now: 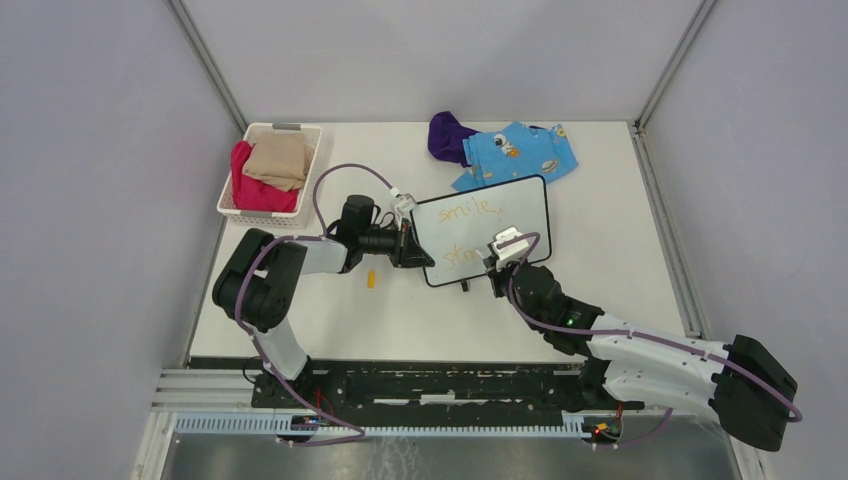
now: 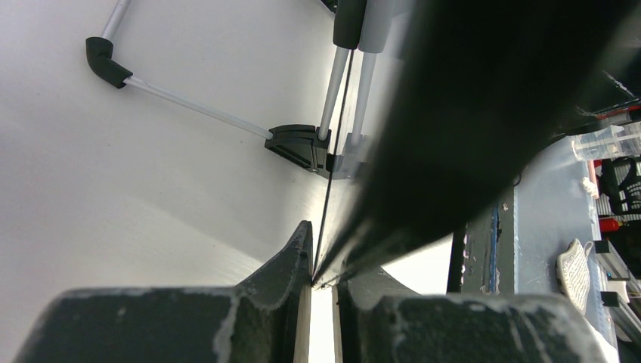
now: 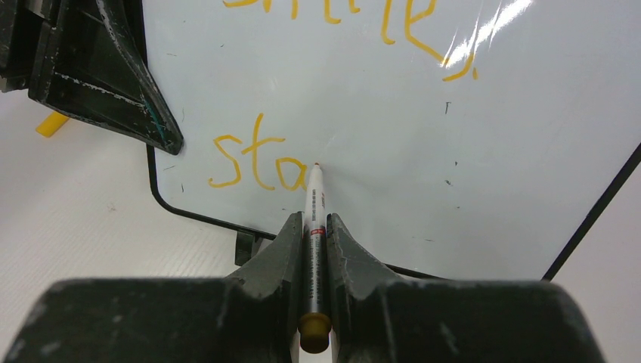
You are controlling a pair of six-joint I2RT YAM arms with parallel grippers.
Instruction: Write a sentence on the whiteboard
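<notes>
The whiteboard (image 1: 510, 205) lies tilted at the table's middle. The orange sentence (image 1: 468, 211) reads "smile," above and "sta" below. My left gripper (image 1: 412, 246) is shut on the whiteboard's left edge; in the left wrist view the jaws (image 2: 323, 283) pinch the thin board edge (image 2: 336, 197). My right gripper (image 1: 497, 256) is shut on a white marker with an orange end. In the right wrist view the marker (image 3: 315, 189) sits between the fingers (image 3: 314, 221), its tip touching the whiteboard (image 3: 469, 151) just right of the "sta" of the sentence (image 3: 253, 162).
A small orange marker cap (image 1: 370, 279) lies on the table left of the board, also in the right wrist view (image 3: 51, 123). A white basket (image 1: 312, 165) with red and tan cloths stands back left. A blue patterned cloth (image 1: 515, 150) and purple cloth (image 1: 448, 135) lie behind the board.
</notes>
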